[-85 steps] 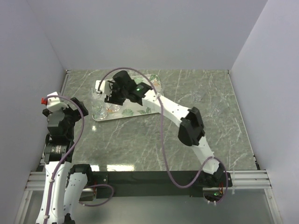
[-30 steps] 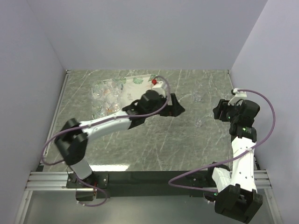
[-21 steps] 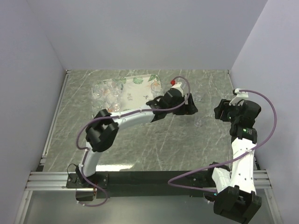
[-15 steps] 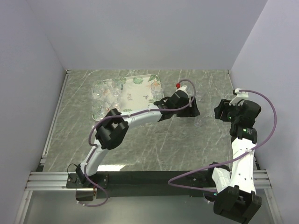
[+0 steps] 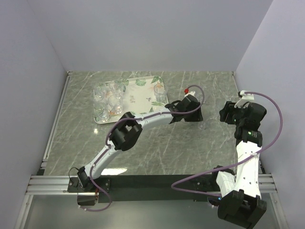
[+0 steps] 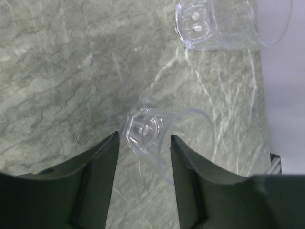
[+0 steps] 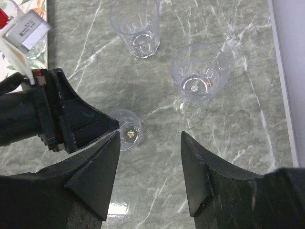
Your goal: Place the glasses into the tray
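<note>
The leaf-print tray (image 5: 136,95) lies at the back left. Several clear glasses (image 5: 104,99) stand in its left part and one more glass (image 5: 160,92) at its right end. My left arm reaches far right across the table. Its gripper (image 5: 196,116) (image 6: 143,138) is open, with a small upright glass (image 6: 150,133) (image 5: 203,125) (image 7: 128,134) between its fingertips; a gap shows on the left side. A second glass (image 6: 224,24) (image 5: 202,99) stands beyond. My right gripper (image 5: 228,113) (image 7: 148,138) hovers open and empty above the table.
In the right wrist view, two more glasses (image 7: 135,26) (image 7: 200,71) stand on the marble past the left gripper (image 7: 71,119). The right wall's base (image 7: 286,71) runs close by. White walls enclose the table on three sides.
My left arm has swung from left of the tray out to the glass on the right, and its jaws have narrowed around it. The right arm has pulled back to the right side.
</note>
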You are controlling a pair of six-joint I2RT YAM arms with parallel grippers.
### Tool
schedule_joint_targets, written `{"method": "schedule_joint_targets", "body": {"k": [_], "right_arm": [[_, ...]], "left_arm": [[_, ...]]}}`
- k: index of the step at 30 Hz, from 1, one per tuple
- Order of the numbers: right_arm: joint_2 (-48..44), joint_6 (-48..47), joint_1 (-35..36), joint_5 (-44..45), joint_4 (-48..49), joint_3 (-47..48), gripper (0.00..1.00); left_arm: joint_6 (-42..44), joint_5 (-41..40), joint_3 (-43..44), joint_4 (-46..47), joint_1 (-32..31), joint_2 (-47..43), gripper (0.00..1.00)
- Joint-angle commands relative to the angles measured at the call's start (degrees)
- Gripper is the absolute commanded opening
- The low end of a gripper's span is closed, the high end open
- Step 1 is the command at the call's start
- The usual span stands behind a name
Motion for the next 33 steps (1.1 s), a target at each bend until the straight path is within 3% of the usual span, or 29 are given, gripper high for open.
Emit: {"method": "schedule_joint_targets", "body": {"k": [1, 10, 13, 23, 33], "right_arm": [[-0.20, 0.03, -0.41, 0.72, 2.10, 0.15, 0.61], [-0.28, -0.06, -0.50, 0.90, 2.27, 0.07, 0.61], [-0.37, -0.33, -0.41, 0.90, 2.18, 0.07, 0.61], [-0.72, -0.85, -0.58, 0.28, 1.92, -0.02, 0.61], [-0.28, -1.12, -0.58, -0.24, 1.75, 0.07, 0.61]], "left_arm": [[0.10, -3.05, 4.95, -1.35, -0.77, 1.58, 0.47], [3.79, -6.31, 0.58, 0.22, -1.56, -1.04, 0.08], [5.72, -6.23, -5.38, 3.63, -1.47, -4.47, 0.00], [13.45, -10.18, -25.96, 12.44, -1.03, -23.96, 0.00], [18.56, -17.38, -44.86, 10.07, 3.70, -42.35, 0.00]]}}
